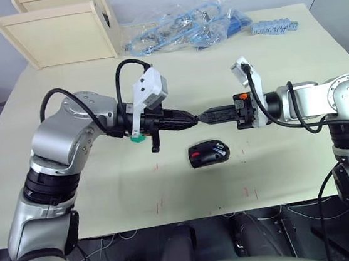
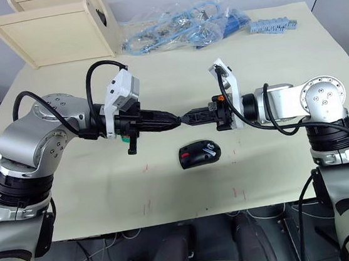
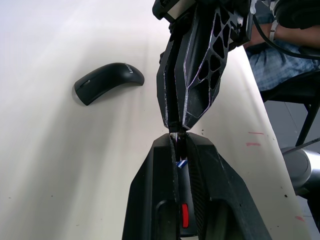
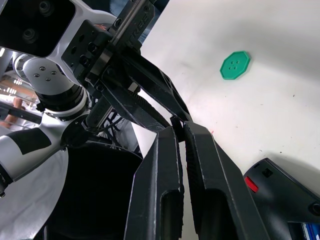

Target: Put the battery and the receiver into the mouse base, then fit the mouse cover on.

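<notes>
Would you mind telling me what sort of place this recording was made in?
Probably a robotics lab or test workspace: a cream table marked with small red marks, bagged blue parts at its far edge, and cables on the floor below.

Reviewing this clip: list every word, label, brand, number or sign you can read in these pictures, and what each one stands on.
No text reads clearly.
Raised lettering runs along the left gripper housing in the right wrist view, too skewed to read.
A pale mark near the front of the mouse cover is too small to read.
The red patches inside the mouse base carry no visible writing.
The green disc has four holes and no lettering.
</notes>
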### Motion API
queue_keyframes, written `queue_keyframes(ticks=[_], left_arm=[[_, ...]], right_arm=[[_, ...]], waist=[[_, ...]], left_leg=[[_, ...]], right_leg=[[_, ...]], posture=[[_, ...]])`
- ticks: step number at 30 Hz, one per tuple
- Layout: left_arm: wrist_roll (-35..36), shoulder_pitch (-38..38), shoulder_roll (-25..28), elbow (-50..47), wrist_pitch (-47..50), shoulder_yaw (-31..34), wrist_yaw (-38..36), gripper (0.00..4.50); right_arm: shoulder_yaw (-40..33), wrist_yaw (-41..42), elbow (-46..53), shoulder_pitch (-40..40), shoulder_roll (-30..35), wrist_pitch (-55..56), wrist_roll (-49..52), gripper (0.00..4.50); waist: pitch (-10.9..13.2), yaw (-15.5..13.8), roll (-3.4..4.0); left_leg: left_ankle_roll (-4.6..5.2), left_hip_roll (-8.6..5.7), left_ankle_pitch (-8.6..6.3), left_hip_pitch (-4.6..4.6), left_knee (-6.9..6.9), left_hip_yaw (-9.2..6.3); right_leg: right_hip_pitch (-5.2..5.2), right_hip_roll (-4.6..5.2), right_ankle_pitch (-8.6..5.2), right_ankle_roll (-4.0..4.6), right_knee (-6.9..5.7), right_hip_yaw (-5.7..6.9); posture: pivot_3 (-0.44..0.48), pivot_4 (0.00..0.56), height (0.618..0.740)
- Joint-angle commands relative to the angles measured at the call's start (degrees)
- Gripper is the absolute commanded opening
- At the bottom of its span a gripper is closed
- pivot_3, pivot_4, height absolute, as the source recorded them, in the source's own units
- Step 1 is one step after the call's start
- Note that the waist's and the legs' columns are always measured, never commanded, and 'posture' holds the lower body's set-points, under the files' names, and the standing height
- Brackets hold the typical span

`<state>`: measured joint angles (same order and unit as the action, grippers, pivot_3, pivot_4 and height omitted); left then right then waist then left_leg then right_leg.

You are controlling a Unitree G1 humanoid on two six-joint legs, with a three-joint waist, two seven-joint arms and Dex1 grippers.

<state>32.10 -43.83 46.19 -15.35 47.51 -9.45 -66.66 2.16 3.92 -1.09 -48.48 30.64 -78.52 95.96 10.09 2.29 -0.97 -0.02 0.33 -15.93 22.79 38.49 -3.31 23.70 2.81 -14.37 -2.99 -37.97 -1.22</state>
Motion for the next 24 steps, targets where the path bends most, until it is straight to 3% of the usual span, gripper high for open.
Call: queue_keyframes(ticks=[1,3,5,6,10,19,24], left_arm=[[0.62,-0.70,0.35,-1.63,-0.88,1.80,-0.23,0.02],[1.05,-0.63,0.58,-1.56,-0.33,1.93,-0.61,0.02],[1.44,-0.43,0.96,-1.65,0.39,1.95,-1.01,0.90],[1.36,-0.31,0.99,-1.56,0.60,2.06,-0.67,1.10],[2.01,0.08,1.70,-1.74,2.09,2.20,-0.47,2.94],[2.56,3.77,3.53,-3.74,2.15,4.11,0.46,2.94],[2.28,9.89,3.90,-7.20,0.96,5.66,2.60,2.94]], right_arm=[[-0.60,0.97,1.57,-0.47,0.06,-0.01,0.55,0.04],[-0.73,1.07,1.48,-0.47,0.14,0.02,0.51,0.04],[-0.80,1.15,1.45,-0.44,0.21,0.01,0.42,0.00],[-0.86,1.19,1.44,-0.41,0.25,0.02,0.41,0.00],[-1.12,1.31,1.37,-0.36,0.54,0.05,0.42,0.00],[-1.50,1.57,1.59,-0.18,1.77,-0.08,0.85,0.00],[-2.12,2.89,3.66,-0.13,5.23,-0.89,-1.19,0.00]], waist=[[0.00,0.00,0.00],[0.00,0.00,0.00],[0.00,0.00,0.00],[0.00,0.00,0.00],[0.00,0.01,0.00],[0.00,0.01,0.00],[0.00,-0.01,0.00]], left_leg=[[0.00,0.00,0.00,0.00,0.00,0.00],[0.00,0.00,0.00,0.00,0.00,0.00],[0.00,0.00,0.00,0.00,0.00,0.00],[0.00,0.00,0.00,0.00,0.00,0.00],[0.00,0.00,0.00,0.00,0.00,-0.01],[0.00,0.00,0.00,0.00,0.00,0.00],[0.00,0.00,0.00,0.00,0.00,0.00]], right_leg=[[0.00,0.00,0.00,0.00,0.00,0.00],[0.00,0.00,0.00,0.00,0.00,0.00],[0.00,0.00,0.00,0.00,0.00,0.00],[0.00,0.00,0.00,0.00,0.00,0.00],[0.00,0.00,0.00,0.00,0.00,0.00],[0.00,0.00,0.00,0.00,0.00,0.00],[0.00,0.01,0.00,0.00,0.02,-0.01]], posture=[[0.000,0.150,0.740],[0.000,0.150,0.740],[0.000,0.150,0.740],[0.000,0.150,0.740],[0.000,0.150,0.740],[0.000,0.150,0.740],[0.000,0.150,0.740]])
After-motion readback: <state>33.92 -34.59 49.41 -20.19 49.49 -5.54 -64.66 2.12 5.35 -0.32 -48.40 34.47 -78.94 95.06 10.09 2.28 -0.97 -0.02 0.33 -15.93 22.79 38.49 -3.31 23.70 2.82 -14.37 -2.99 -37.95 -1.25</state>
